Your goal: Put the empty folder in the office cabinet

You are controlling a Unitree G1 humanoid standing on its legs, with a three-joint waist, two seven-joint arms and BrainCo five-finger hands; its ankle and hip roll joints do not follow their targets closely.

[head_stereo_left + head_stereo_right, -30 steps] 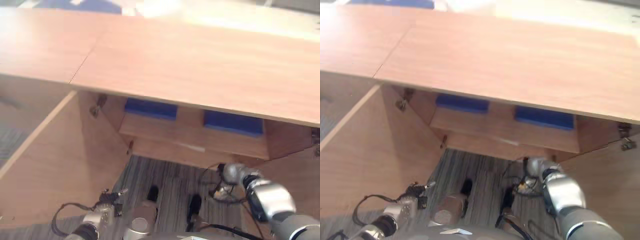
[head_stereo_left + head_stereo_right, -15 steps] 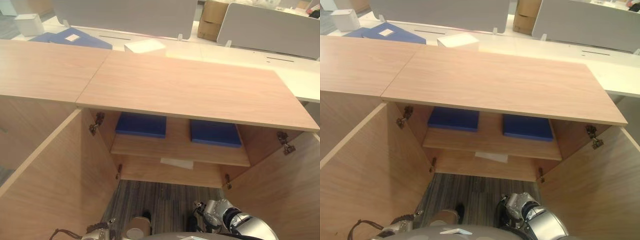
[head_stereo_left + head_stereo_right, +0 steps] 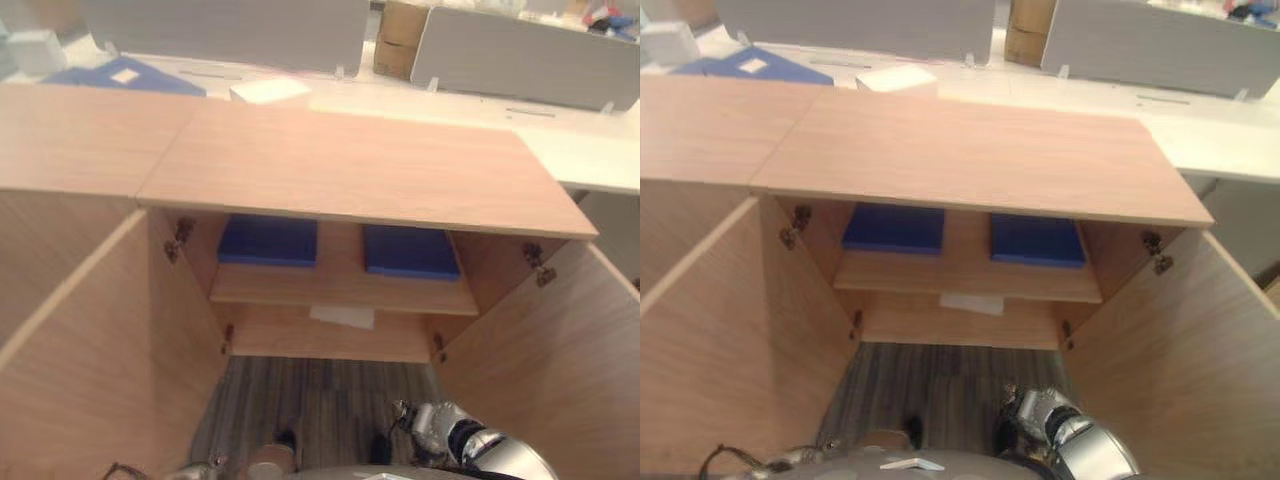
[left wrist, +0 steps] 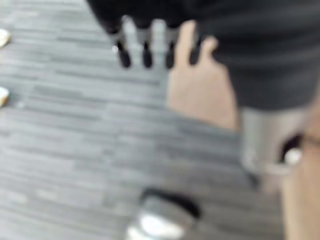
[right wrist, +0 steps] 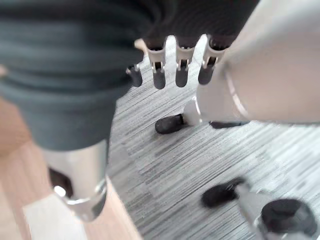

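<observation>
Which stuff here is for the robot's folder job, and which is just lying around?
For the job:
office cabinet, doors open
two blue folders on its shelf
left hand and right hand, both empty

Just lying around:
white paper on lower shelf
blue binder
white box

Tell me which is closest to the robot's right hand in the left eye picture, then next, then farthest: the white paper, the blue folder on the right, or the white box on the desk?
From the right hand:
1. White paper, lower shelf.
2. Right blue folder, upper shelf.
3. White box, on the desk behind the cabinet.
</observation>
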